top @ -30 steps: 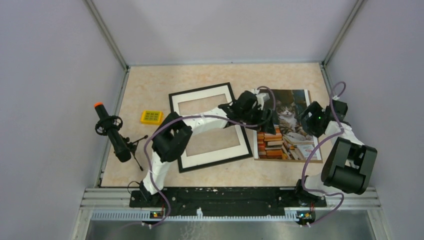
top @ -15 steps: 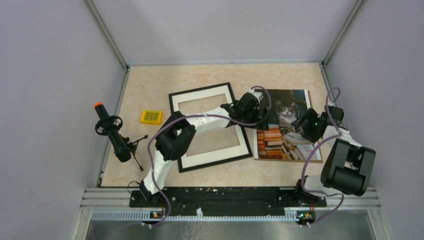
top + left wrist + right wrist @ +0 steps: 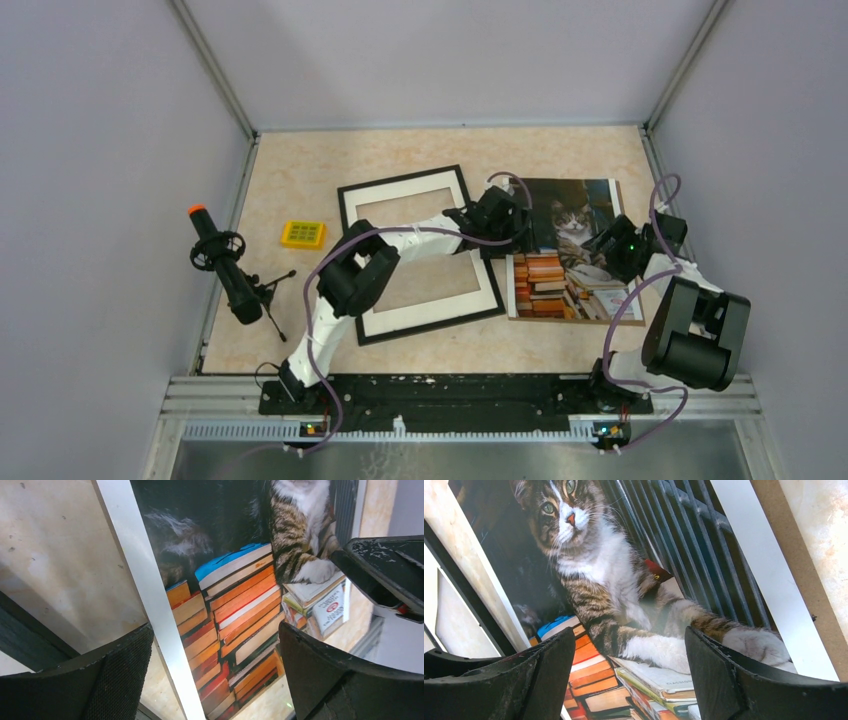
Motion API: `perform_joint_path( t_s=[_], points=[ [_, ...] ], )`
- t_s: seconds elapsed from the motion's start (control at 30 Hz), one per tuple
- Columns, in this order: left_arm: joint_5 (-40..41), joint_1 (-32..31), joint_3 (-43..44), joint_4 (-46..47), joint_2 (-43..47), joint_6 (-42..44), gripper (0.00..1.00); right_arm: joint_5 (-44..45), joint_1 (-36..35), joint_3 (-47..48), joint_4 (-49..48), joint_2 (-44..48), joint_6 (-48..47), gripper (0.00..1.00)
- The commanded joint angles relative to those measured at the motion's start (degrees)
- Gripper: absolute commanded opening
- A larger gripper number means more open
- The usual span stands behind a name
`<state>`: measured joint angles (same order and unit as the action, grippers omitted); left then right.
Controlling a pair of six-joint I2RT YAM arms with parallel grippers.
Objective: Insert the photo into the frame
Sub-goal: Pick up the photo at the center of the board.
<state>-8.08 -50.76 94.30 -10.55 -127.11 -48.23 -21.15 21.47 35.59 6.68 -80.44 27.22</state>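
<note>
The photo (image 3: pixel 570 262), a cat on stacked books with a white border, lies face up on a brown sheet at the right of the table. It fills the left wrist view (image 3: pixel 235 585) and the right wrist view (image 3: pixel 614 580). The black frame (image 3: pixel 418 252) with its white mat lies flat to its left. My left gripper (image 3: pixel 512 232) is open and empty, low over the photo's left border (image 3: pixel 145 595). My right gripper (image 3: pixel 604 246) is open and empty, low over the photo's right part, above the cat's paw (image 3: pixel 659 650).
The brown cardboard sheet (image 3: pixel 625 320) shows as a thin edge under the photo, also in the right wrist view (image 3: pixel 804 565). A yellow block (image 3: pixel 302 234) and a black tripod device with an orange tip (image 3: pixel 225 265) sit at the left. Grey walls enclose the table.
My left gripper has moved a little left and down, over the photo's left edge. My right gripper has moved slightly back and lower over the photo.
</note>
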Motion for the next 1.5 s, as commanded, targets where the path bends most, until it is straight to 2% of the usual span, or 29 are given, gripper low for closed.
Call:
perform_joint_path(
  t_s=[0.0,0.23,0.5,0.7,0.9,1.13,1.3,1.47],
  points=[
    [-5.8,0.8,-2.0,1.1,-3.5,-6.4,0.98,1.7,-0.2,-2.3,0.7,-2.3,-0.4,0.80],
    [-14.3,3.8,-10.3,17.4,1.4,-10.5,0.98,-0.3,-0.4,-4.5,-2.1,-4.3,0.3,0.79],
    [-19.3,4.2,-13.2,28.7,3.0,-13.5,0.98,-0.9,-0.6,-4.6,-2.7,-4.6,0.4,0.79],
    [-19.2,4.1,-12.5,28.6,3.0,-12.6,0.98,-0.9,-0.7,-4.7,-3.1,-4.9,0.4,0.79],
    [-18.4,4.1,-15.1,32.7,6.1,-11.5,0.94,-1.3,-1.0,-4.6,-3.7,-5.8,0.5,0.79],
    [-15.9,3.5,-13.6,29.6,8.3,-7.1,0.91,-1.2,-1.2,-4.7,-3.7,-5.9,0.4,0.79],
    [-18.5,3.3,-12.1,30.5,6.1,-8.8,0.89,-1.3,-1.2,-4.7,-3.7,-5.7,0.3,0.78],
    [-18.5,3.4,-11.0,28.1,4.4,-10.9,0.79,-1.1,-1.2,-4.7,-3.4,-4.7,0.1,0.78]
  ],
)
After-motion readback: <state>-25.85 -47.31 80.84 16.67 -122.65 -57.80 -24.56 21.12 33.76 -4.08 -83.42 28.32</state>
